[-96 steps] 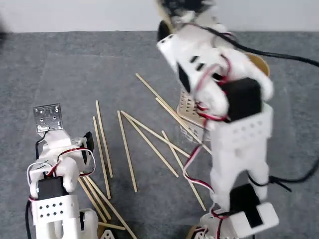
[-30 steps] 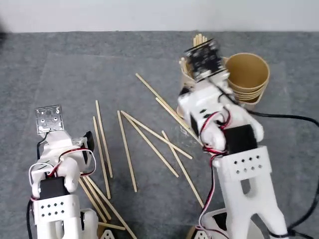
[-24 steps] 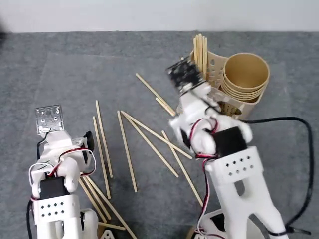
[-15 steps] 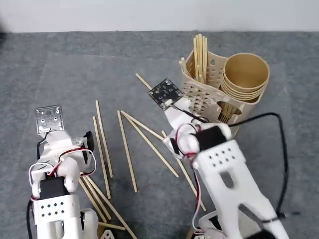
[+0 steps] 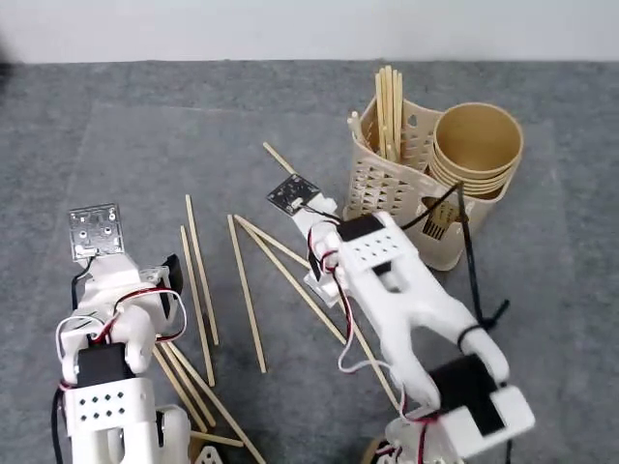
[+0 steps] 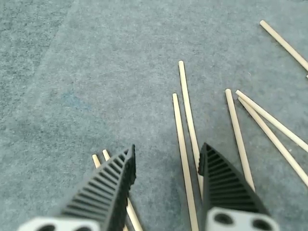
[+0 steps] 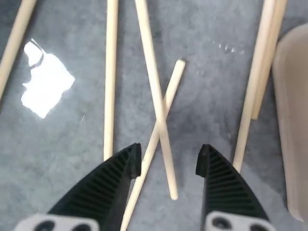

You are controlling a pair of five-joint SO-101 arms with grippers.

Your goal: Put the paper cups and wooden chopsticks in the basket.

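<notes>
Nearest, the left gripper (image 6: 168,149) hangs with its jaws apart and empty over loose wooden chopsticks (image 5: 246,290) scattered on the grey mat (image 5: 135,145). Farther out, the right gripper (image 7: 169,149) sits low over two crossed chopsticks (image 7: 158,110), jaws spread and holding nothing, near the basket (image 5: 387,188). At the far side the basket stands upright, with paper cups (image 5: 477,145) stacked in one part and upright chopsticks (image 5: 389,101) in another.
</notes>
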